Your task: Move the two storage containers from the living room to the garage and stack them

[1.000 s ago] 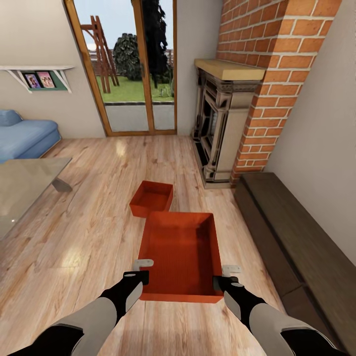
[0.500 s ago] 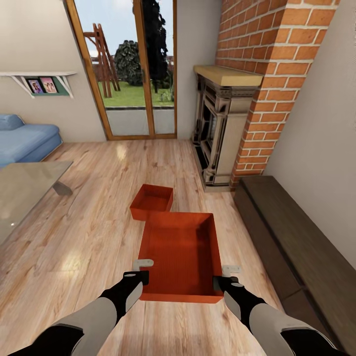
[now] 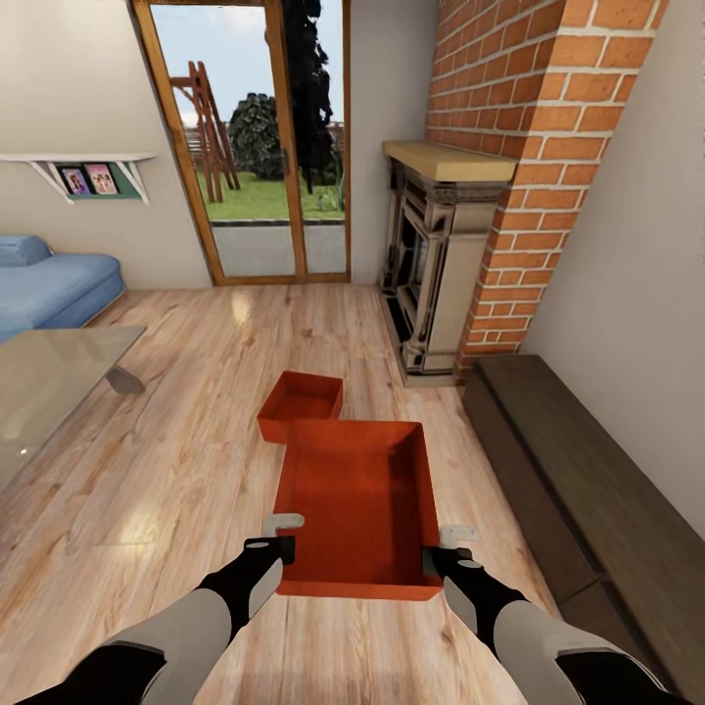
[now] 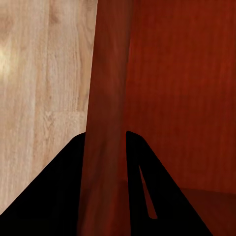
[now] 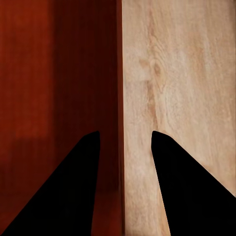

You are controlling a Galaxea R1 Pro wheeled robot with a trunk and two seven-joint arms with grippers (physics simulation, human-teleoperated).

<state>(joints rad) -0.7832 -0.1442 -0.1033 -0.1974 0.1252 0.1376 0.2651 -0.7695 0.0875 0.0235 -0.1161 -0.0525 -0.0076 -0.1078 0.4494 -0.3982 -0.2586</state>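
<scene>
Two orange-red storage containers sit in the head view: the near container [image 3: 357, 504] is held above the wood-plank floor [image 3: 186, 431] w/ the left end effector [image 3: 282, 534] on its left wall and the right end effector [image 3: 448, 544] on its right wall, both near the front corners. The far container [image 3: 301, 403] rests on the planks just beyond it, its near edge hidden behind the held one. Brick fireplace [image 3: 460, 245] stands right, glass doors [image 3: 259, 147] ahead, blue sofa [image 3: 49, 289] and glass table [image 3: 44, 377] left, dark bench [image 3: 578, 490] along the right wall.

Left wrist view: near container's wall [image 4: 108, 98] runs between the two dark fingers [image 4: 54, 191], clamped; bin interior one side, planks [image 4: 44, 88] the other.

Right wrist view: fingers [image 5: 191, 191] straddle the thin wall [image 5: 119, 73]; gap shows either side, so can't tell if it's pinched tight.
</scene>
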